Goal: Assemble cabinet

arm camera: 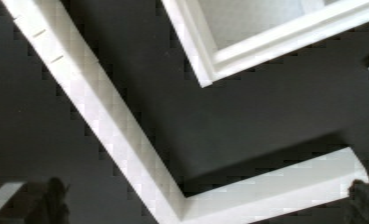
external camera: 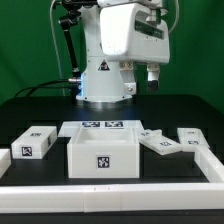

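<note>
Nearest us, a white rail [external camera: 110,190] lines the tabletop's [external camera: 30,110] near edge; we judge it a stop to brace parts against. Just behind it, midway along that edge, the cabinet [external camera: 100,155] sits as an open box, with loose panels [external camera: 160,145] beside it. The gripper [external camera: 152,72] hangs high, spread and empty.

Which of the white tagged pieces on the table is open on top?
The big box in the middle, one tag on its front wall. The block at the exterior view's left and two flat panels at its right show no hollow.
</note>
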You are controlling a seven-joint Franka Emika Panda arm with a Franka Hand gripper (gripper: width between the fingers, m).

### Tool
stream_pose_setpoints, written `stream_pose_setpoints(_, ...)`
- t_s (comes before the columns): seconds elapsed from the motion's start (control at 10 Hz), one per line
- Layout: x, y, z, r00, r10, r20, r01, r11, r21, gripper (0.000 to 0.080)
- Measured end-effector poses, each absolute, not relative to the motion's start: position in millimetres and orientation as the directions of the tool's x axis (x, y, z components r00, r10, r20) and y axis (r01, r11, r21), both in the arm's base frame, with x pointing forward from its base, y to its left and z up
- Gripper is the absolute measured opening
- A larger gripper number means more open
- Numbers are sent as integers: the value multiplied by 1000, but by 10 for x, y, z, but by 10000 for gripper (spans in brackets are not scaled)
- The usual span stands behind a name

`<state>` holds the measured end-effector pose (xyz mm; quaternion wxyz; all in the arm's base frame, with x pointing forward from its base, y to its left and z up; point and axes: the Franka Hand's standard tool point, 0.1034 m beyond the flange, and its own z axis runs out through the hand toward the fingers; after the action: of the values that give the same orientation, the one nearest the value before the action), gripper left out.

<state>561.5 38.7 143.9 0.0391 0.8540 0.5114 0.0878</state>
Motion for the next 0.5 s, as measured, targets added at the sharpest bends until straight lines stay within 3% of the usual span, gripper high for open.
stream_pose_setpoints(0.5, 5607, 379, 1426, 445, 889, 103, 876, -456, 158, 796)
